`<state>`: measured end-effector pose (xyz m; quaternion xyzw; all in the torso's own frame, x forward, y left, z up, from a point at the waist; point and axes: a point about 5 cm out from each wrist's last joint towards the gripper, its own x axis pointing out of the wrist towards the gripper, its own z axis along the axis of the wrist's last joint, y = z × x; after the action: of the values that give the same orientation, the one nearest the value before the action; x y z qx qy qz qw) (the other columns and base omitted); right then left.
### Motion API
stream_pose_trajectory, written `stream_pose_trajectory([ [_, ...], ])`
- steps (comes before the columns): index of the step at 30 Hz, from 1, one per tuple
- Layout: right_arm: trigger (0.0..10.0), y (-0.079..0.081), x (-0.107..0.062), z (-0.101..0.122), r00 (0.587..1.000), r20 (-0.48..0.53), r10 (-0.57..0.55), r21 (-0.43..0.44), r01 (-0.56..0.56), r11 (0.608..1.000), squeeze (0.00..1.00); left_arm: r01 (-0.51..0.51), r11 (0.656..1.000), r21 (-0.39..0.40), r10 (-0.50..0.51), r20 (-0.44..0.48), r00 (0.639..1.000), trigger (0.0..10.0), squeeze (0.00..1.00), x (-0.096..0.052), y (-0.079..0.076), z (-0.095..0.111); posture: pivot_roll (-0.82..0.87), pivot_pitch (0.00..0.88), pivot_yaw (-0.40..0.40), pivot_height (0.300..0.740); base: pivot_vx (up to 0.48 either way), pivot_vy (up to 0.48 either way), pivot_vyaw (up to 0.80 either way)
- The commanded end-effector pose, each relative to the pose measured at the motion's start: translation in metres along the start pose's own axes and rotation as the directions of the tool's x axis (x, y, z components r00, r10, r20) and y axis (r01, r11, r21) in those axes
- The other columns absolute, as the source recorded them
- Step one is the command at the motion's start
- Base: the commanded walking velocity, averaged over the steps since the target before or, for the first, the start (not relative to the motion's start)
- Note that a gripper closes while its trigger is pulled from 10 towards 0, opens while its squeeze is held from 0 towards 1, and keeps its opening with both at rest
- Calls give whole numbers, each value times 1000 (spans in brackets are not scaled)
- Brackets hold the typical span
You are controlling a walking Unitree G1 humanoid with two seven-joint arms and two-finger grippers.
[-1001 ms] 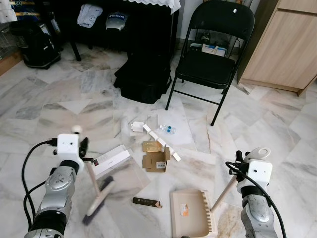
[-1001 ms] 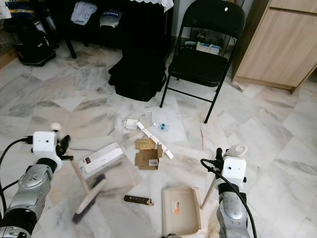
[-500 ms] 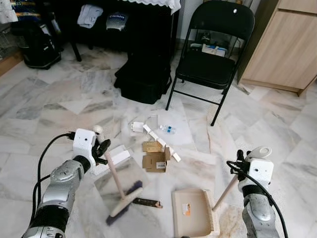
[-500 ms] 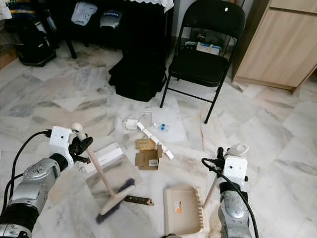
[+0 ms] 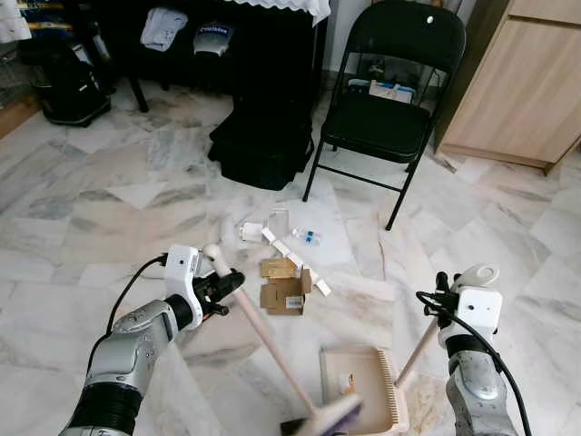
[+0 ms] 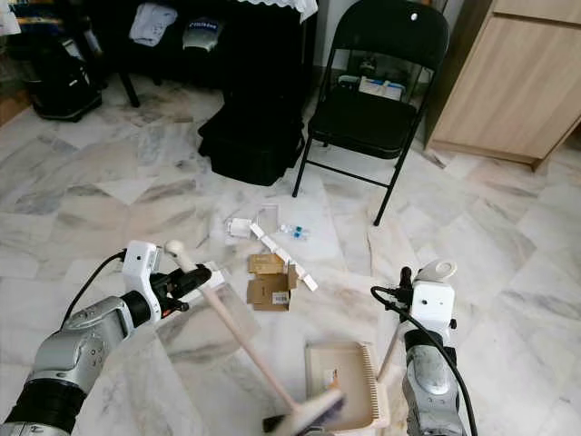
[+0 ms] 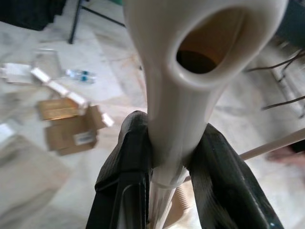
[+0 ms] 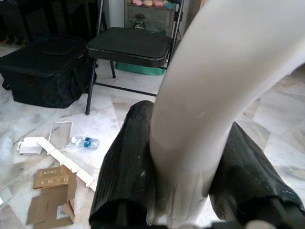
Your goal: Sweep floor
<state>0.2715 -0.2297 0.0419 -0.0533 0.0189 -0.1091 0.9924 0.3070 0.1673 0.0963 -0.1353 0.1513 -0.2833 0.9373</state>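
My left claw (image 5: 221, 289) is clenched on the top of the broom (image 5: 272, 350) handle, and the bristle head (image 5: 329, 420) sits right at the mouth of the dustpan (image 5: 361, 386) — blurred, so I cannot tell whether it touches the lip. My right claw (image 8: 181, 191) is clamped around the dustpan's pale handle (image 5: 416, 352), holding the pan flat on the floor with its mouth toward the broom.

I judge the job barely begun. The pan is empty, and most of the litter is well beyond the pan, toward the chair (image 5: 390, 100): the cardboard boxes (image 5: 283, 286), a white strip (image 5: 300, 259), a small bottle (image 5: 307, 237), a clear case (image 5: 279, 221) and a white plug (image 5: 251, 232). All of that has yet to be gathered — several more passes, I think.
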Motion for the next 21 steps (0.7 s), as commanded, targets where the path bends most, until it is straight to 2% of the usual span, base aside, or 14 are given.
stream_pose_trajectory([
  [1, 10000, -1, 2, 2, 1000, 18, -10, 1, 10, 1000, 0, 16, 1000, -15, -15, 48, 999, 10000, 0, -3, -2, 12, -139, 123, -36, 740, 0, 0, 0],
  [4, 10000, 0, 2, 2, 1000, 17, -9, 3, 9, 1000, 0, -20, 1000, -10, 21, 107, 994, 10000, 0, -3, 0, 24, -139, 121, -36, 740, 0, 0, 0],
  [5, 10000, 1, 2, 2, 1000, 17, -7, 4, 7, 1000, 0, -73, 997, 5, 71, 176, 982, 10000, 0, -4, 5, 37, -138, 119, -36, 740, 0, 0, 0],
  [6, 10000, 1, 2, 2, 1000, 17, -7, 4, 7, 1000, 0, -73, 997, 5, 71, 176, 982, 10000, 0, -4, 5, 37, -138, 119, -36, 740, 0, 0, 0],
  [8, 10000, 1, 2, 1, 1000, 14, -6, 5, 6, 1000, 0, -108, 994, -31, 112, 286, 952, 10000, 0, -8, 10, 60, -135, 118, -36, 740, 0, 0, 0],
  [13, 10000, 2, 2, 0, 1000, 12, -4, 6, 4, 1000, 0, -189, 982, -1, 176, 365, 914, 10000, 0, -15, 18, 80, -132, 118, -34, 740, 0, 0, 0],
  [14, 10000, 3, 2, 0, 1000, 11, -3, 7, 3, 1000, 0, -269, 962, 48, 229, 392, 891, 10000, 0, -19, 23, 86, -132, 117, -34, 740, 0, 0, 0],
  [15, 10000, 3, 2, 0, 1000, 11, -3, 8, 3, 1000, 0, -287, 956, 60, 240, 398, 885, 10000, 0, -19, 24, 87, -132, 117, -34, 740, 0, 0, 0],
  [17, 10000, 4, 2, 0, 1000, 11, 1, 10, -1, 1000, 0, -351, 927, 135, 273, 398, 876, 10000, 0, -22, 28, 90, -131, 117, -34, 740, 0, 0, 0],
  [19, 10000, 5, 1, 0, 1000, 11, 6, 11, -6, 1000, 0, -420, 881, 215, 328, 361, 873, 10000, 0, -21, 33, 87, -129, 117, -34, 740, 0, 0, 0],
  [21, 10000, 5, 1, 0, 1000, 11, 7, 11, -8, 1000, 0, -478, 810, 338, 378, 322, 868, 10000, 0, -21, 38, 84, -128, 117, -33, 740, 0, 0, 0],
])
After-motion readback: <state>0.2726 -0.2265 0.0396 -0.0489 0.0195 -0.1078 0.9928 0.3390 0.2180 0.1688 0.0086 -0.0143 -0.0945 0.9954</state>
